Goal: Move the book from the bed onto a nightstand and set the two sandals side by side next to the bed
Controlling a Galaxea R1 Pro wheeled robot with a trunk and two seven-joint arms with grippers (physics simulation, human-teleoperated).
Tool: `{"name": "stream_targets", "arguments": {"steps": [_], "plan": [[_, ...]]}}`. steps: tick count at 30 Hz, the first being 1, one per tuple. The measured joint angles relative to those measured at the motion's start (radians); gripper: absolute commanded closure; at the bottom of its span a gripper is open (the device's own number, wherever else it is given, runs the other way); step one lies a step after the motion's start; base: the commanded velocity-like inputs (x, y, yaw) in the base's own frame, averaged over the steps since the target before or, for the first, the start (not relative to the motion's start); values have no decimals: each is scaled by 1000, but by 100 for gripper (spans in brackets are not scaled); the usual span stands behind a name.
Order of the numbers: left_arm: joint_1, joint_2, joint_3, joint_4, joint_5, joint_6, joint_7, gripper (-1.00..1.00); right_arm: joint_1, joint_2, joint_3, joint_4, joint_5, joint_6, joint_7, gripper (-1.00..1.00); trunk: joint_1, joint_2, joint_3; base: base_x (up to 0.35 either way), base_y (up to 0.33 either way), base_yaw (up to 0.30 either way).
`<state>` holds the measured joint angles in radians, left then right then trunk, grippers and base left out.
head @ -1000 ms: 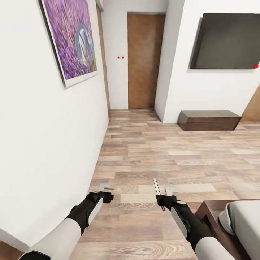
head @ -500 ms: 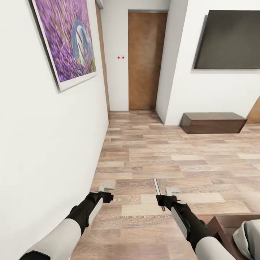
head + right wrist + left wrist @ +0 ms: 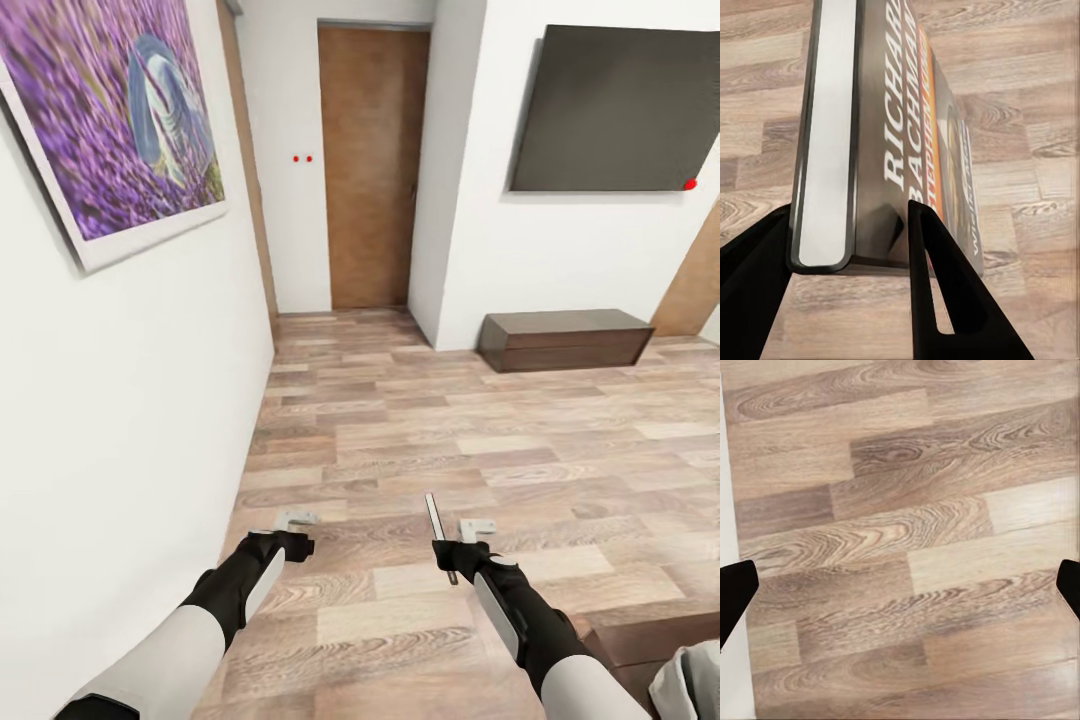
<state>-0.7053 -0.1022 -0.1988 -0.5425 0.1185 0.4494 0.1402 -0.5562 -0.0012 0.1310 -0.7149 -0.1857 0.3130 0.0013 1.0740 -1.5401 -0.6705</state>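
Note:
My right gripper (image 3: 455,548) is shut on the book (image 3: 437,530), a thin paperback held edge-on above the wood floor. In the right wrist view the book (image 3: 885,142) shows its dark cover, orange band and white lettering between the two black fingers (image 3: 945,300). My left gripper (image 3: 290,530) hangs open over the planks with nothing in it; its black fingertips (image 3: 735,592) stand far apart in the left wrist view. A corner of the bed (image 3: 650,650), dark frame and pale mattress, sits at the lower right of the head view.
A white wall (image 3: 120,400) with a purple painting (image 3: 110,120) runs close along my left. Ahead are a wooden door (image 3: 370,170), a dark wall screen (image 3: 615,110) and a long dark bench (image 3: 565,340) beneath it. Wood floor (image 3: 450,420) lies open between.
The whole head view has shifted: the painting and wall loom larger on the left, and the bed corner has slid lower and further right. Both arms keep their pose, book still held.

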Motion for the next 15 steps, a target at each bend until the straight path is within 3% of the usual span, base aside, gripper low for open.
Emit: {"name": "stream_targets", "arguments": {"steps": [15], "plan": [[0, 0, 0, 0, 0, 0, 0, -100, 0, 0, 0, 0, 0, -1, 0, 100, 0, 0, 0, 338, 0, -22]]}}
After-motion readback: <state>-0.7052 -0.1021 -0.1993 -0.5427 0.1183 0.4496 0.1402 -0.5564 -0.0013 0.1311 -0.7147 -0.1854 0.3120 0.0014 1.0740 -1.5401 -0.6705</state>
